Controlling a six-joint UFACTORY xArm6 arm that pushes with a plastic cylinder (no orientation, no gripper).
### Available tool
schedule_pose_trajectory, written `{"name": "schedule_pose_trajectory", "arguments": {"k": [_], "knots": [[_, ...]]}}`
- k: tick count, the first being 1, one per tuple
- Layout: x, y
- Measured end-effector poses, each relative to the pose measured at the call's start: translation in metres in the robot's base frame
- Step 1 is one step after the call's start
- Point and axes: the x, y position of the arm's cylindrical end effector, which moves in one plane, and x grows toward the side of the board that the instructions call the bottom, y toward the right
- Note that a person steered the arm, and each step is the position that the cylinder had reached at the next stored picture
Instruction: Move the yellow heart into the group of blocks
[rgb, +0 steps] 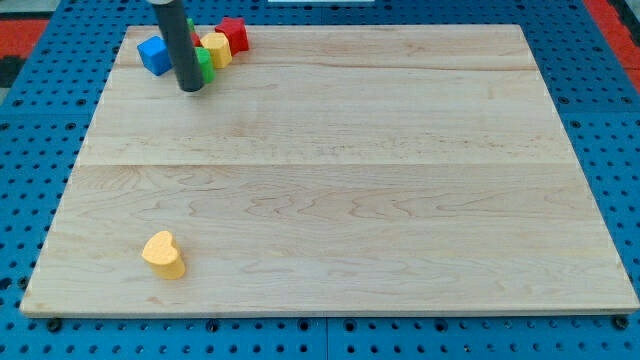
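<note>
Tip (191, 89) beside the block group, yellow heart (164, 253) well apart.
My tip touches the green block (205, 64); blue block (154, 55), yellow block (216, 48), red block (234, 34) near; it holds nothing.

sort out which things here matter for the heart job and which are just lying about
In the job: yellow heart, low at the view's left; group of blocks, blue, green, yellow, red; my tip, beside the green one.
Lying about: wooden board, blue pegboard.

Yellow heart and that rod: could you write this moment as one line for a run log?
tip: top left, beside group | group: blue block, green block, yellow block, red block | yellow heart: bottom left, alone, not yet moved
</note>
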Motion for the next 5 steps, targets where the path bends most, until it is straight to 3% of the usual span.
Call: {"name": "schedule_pose_trajectory", "arguments": {"k": [1,2,3,4,5], "knots": [[0.038,0.085],[0.168,0.112],[0.268,0.100],[0.291,0.014],[0.230,-0.058]]}}
